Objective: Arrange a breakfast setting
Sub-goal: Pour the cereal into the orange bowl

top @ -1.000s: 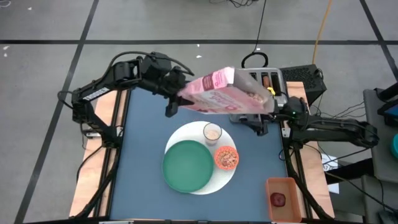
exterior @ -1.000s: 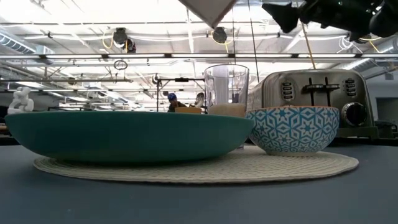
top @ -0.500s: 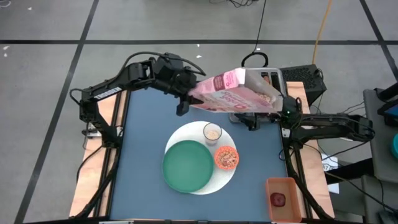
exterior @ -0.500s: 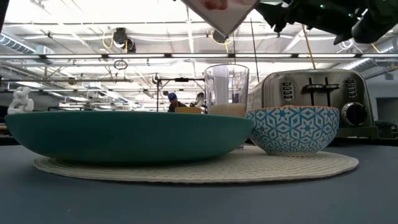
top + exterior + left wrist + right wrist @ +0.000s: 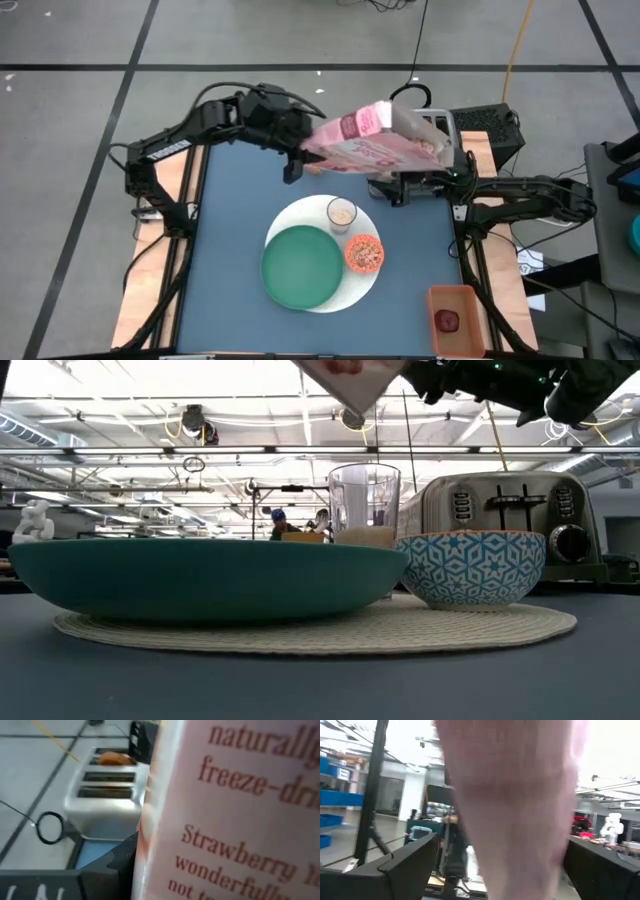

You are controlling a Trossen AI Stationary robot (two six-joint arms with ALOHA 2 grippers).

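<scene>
From above, the left tool (image 5: 300, 152) is clamped on one end of the pink box (image 5: 375, 148), which hangs tilted in the air over the far half of the bench (image 5: 230, 250). The right tool (image 5: 400, 186) sits under the box's other end with its fingers spread wide; whether they touch the box cannot be told. The toaster (image 5: 440, 125) stands at the bench's far right, partly hidden by the box.

The setting lies nearer the middle: a white disc (image 5: 290, 220) carries the green plate (image 5: 302, 267), the glass (image 5: 342, 213) and the bowl (image 5: 364, 254). A dark red fruit (image 5: 446, 320) lies in an orange tray (image 5: 455, 296) at the near right corner.

The low view shows the bowl's (image 5: 470, 568) blue-and-white outside, the plate's (image 5: 205, 578) depth and the disc's (image 5: 320, 630) woven rim; a box corner (image 5: 345, 380) and the black right tool reach in at the top.

The left wrist view alone looks into the toaster (image 5: 107, 802): a brown bagel (image 5: 114, 758) sits in one slot. The box's (image 5: 235, 810) print fills the rest. In the right wrist view the box (image 5: 515, 810) is a pink blur between that tool's fingers (image 5: 395, 865).
</scene>
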